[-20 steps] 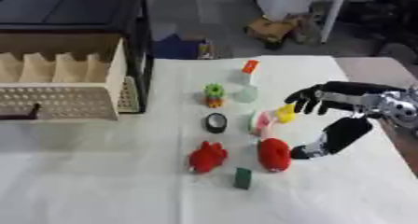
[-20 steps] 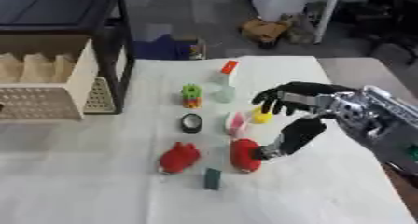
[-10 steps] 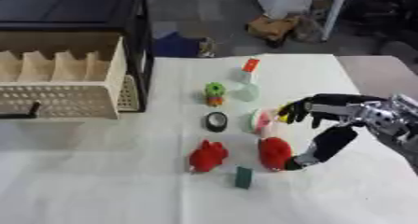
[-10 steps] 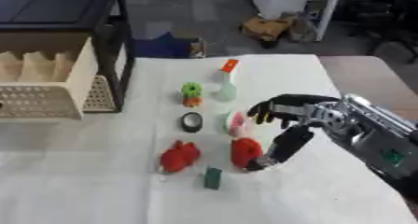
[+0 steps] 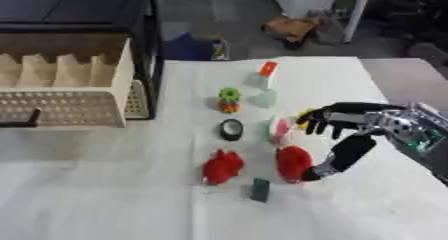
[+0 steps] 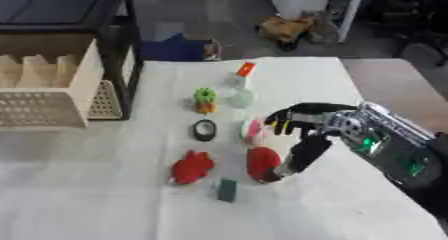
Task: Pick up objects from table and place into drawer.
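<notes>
Nearest, a small dark green block [image 5: 260, 189] lies on the white table [image 5: 114, 194]. Just beyond it, the right hand [image 5: 348, 134] has dropped lower and moved in over the last second, its thumb now touching the right side of a red rounded object [image 5: 293, 162]; its fingers are spread apart above, holding nothing. A grasp looks imminent. The object is matte and evenly rounded, beside a second red object [image 5: 222, 166]. Farther left, the drawer [image 5: 66, 91] stands open with dividers.
</notes>
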Motion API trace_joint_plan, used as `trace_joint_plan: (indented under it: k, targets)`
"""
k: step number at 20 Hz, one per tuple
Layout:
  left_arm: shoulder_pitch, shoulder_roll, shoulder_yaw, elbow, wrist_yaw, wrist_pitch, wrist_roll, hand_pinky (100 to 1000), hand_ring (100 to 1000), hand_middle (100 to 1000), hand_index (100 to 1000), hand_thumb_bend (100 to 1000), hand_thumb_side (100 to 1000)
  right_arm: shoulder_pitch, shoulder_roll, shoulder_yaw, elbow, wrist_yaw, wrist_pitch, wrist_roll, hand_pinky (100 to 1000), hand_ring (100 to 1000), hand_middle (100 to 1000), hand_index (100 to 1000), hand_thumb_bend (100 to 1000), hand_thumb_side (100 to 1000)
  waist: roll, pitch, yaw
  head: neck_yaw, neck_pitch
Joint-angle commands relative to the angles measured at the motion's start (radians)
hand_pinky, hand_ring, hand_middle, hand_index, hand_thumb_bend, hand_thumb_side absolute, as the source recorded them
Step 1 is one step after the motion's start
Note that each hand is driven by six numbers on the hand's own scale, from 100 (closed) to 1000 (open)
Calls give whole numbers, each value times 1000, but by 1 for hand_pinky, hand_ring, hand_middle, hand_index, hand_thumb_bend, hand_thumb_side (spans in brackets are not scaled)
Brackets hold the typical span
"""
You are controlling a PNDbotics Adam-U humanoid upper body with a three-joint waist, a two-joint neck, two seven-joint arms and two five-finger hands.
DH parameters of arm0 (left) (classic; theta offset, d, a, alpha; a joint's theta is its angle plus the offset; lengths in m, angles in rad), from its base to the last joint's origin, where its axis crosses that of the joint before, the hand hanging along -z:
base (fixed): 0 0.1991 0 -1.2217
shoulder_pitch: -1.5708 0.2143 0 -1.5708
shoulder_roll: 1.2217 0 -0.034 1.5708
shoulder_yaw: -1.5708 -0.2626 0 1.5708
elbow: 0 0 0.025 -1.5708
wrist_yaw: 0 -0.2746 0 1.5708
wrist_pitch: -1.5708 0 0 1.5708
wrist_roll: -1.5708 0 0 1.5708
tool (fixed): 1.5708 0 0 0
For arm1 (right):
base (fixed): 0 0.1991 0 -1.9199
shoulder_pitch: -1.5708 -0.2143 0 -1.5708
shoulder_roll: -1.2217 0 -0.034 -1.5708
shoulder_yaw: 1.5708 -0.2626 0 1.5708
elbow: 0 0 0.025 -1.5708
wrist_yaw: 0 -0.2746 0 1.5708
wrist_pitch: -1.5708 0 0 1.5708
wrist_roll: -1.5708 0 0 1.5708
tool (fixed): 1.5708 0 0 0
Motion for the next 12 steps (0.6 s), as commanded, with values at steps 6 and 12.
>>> trace_joint_plan:
  k: [6,12]
  targets:
    - [-8,7,2,-13,13,-1,-11,609,545,623,850,100,1000,-29,2,20,51,43,-17,9,739,865,803,961,653,439,0,-11,3,-5,-10]
    - [-7,6,1,-13,18,-2,-16,609,544,622,848,100,1000,-40,17,37,76,54,-22,16,732,863,798,926,645,438,1,-9,4,-6,-11]
